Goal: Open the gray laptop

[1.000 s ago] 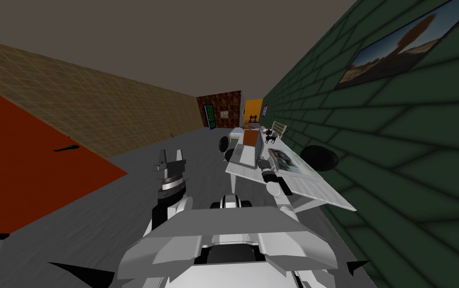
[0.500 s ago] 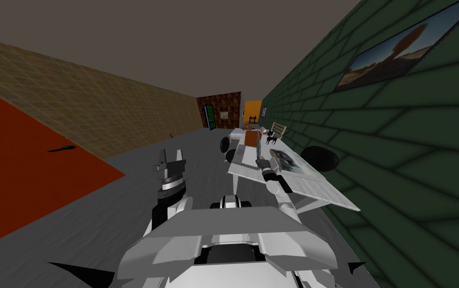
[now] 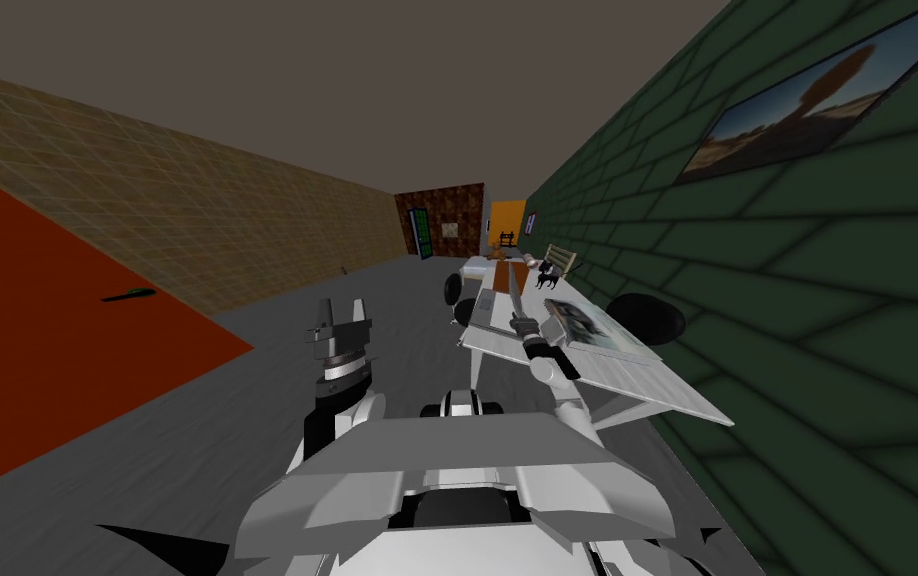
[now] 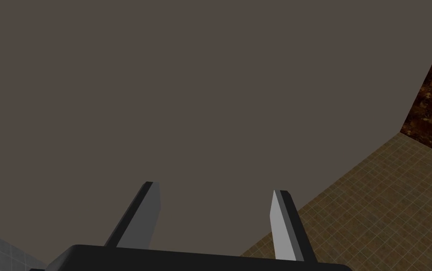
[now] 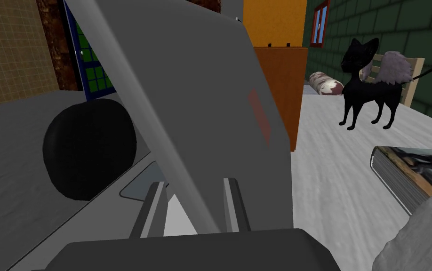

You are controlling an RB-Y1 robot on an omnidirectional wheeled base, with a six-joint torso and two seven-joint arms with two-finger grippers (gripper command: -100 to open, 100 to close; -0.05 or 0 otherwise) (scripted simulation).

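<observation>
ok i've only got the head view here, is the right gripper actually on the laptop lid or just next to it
Observer: On it. The right wrist view shows the right gripper with its two fingers pressing either side of the laptop lid's edge.
Operator: how far up is the lid
Observer: Well raised and standing steeply. The base's touchpad shows beneath it.
Operator: and the left hand, holding anything
Observer: No. The left wrist view shows the left gripper open, with nothing between its fingers.
</observation>
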